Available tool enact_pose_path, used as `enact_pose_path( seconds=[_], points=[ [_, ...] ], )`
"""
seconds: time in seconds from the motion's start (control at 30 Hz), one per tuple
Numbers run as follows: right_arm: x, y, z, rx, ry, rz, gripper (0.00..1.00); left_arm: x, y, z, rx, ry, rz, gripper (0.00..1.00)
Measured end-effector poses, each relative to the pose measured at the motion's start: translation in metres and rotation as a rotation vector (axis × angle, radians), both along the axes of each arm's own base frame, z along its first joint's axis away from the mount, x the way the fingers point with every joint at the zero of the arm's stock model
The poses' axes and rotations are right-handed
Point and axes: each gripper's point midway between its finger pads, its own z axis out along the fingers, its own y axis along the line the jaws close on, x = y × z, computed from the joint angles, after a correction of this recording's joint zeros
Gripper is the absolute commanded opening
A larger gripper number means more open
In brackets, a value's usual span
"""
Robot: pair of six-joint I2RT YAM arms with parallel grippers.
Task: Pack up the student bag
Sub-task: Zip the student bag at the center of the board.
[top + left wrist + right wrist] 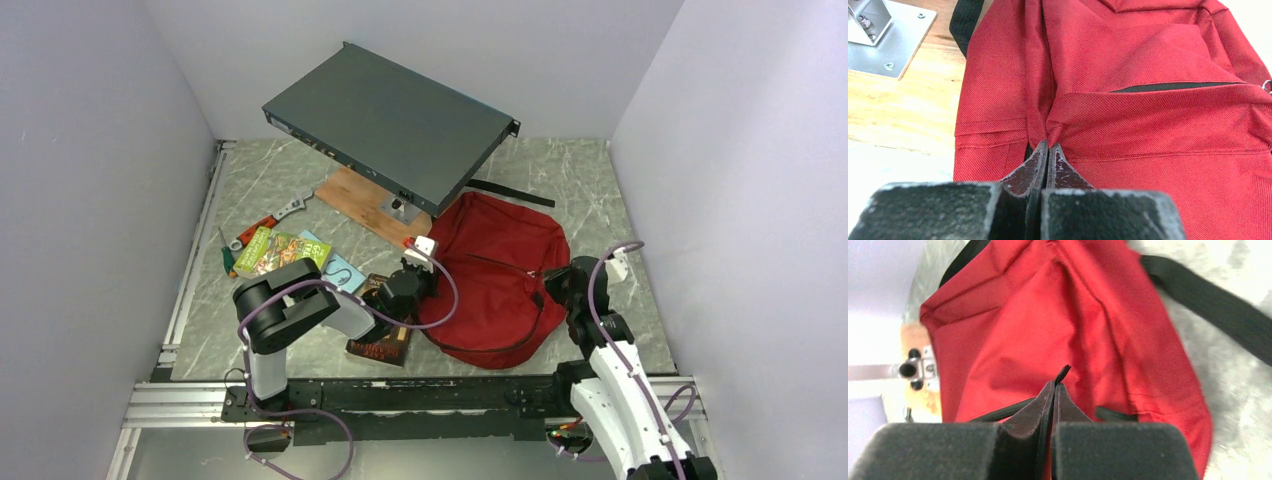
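Left gripper [1048,146] apparently tight on bag [1158,115]

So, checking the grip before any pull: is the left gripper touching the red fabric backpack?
Touching. Left wrist view: the left gripper, shut, pinches a gathered fold of the red fabric backpack; no gap.
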Motion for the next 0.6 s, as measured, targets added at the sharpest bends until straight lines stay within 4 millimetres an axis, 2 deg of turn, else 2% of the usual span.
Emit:
enact_pose_path(
  seconds=[0.13, 0.23, 0.3, 0.37, 0.47, 0.57, 0.6],
  points=[
    [-0.013, -0.025, -0.011, -0.025, 0.059, -0.124, 0.00, -0.002, -0.001, 0.003, -0.023, 0.002, -0.011, 0.00],
    [-0.017, -0.053, -0.014, -0.083, 0.080, -0.225, 0.00, 0.000, 0.002, 0.004, -0.023, 0.005, -0.009, 0.00],
    [-0.016, -0.059, -0.013, -0.119, 0.083, -0.223, 0.14, 0.002, 0.004, 0.003, -0.020, 0.014, -0.011, 0.00],
    [-0.013, -0.058, -0.010, -0.160, 0.087, -0.178, 0.23, 0.001, 0.004, 0.004, -0.016, 0.034, -0.027, 0.08],
    [-0.003, -0.050, 0.008, -0.235, 0.082, -0.042, 0.31, 0.000, 0.000, 0.008, -0.007, 0.096, -0.061, 0.24],
    [0.007, -0.030, 0.032, -0.274, 0.026, 0.116, 0.39, 0.000, -0.003, 0.022, -0.045, 0.170, -0.112, 0.36],
    [0.010, -0.017, 0.041, -0.284, 0.002, 0.189, 0.43, -0.001, -0.004, 0.029, -0.067, 0.191, -0.132, 0.40]
  ],
)
